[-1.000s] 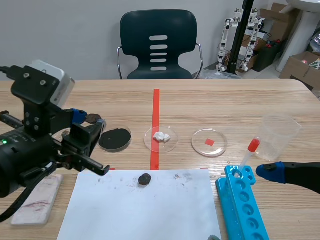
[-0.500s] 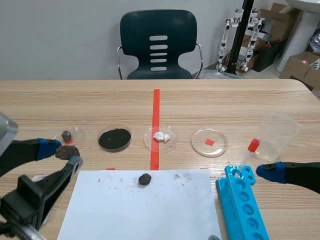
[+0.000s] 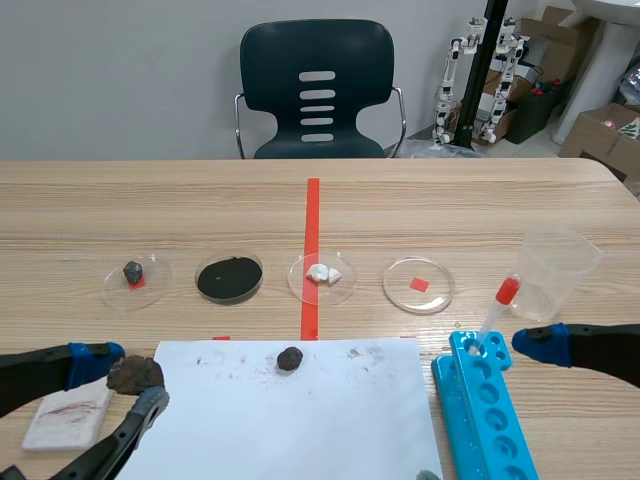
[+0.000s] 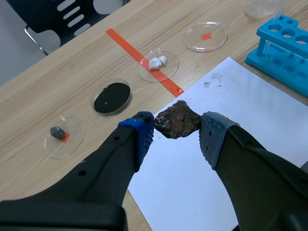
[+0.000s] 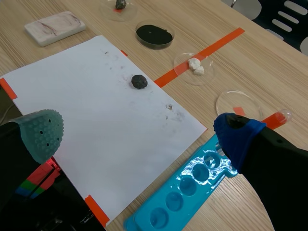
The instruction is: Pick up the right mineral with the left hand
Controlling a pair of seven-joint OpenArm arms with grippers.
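Showing full clamp only in left wrist view; scene view crops arm. Left gripper pinching rough dark-brown mineral chunk between both pads, held over left edge of white paper sheet. Right gripper spread wide, nothing between fingers, near blue plastic tube rack.

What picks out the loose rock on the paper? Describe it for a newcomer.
On the white paper, near its far edge by the red tape line, lies a small dark rock. It sits bare, unlike the grey pebble in a dish and the bigger brown lump in the left end effector.
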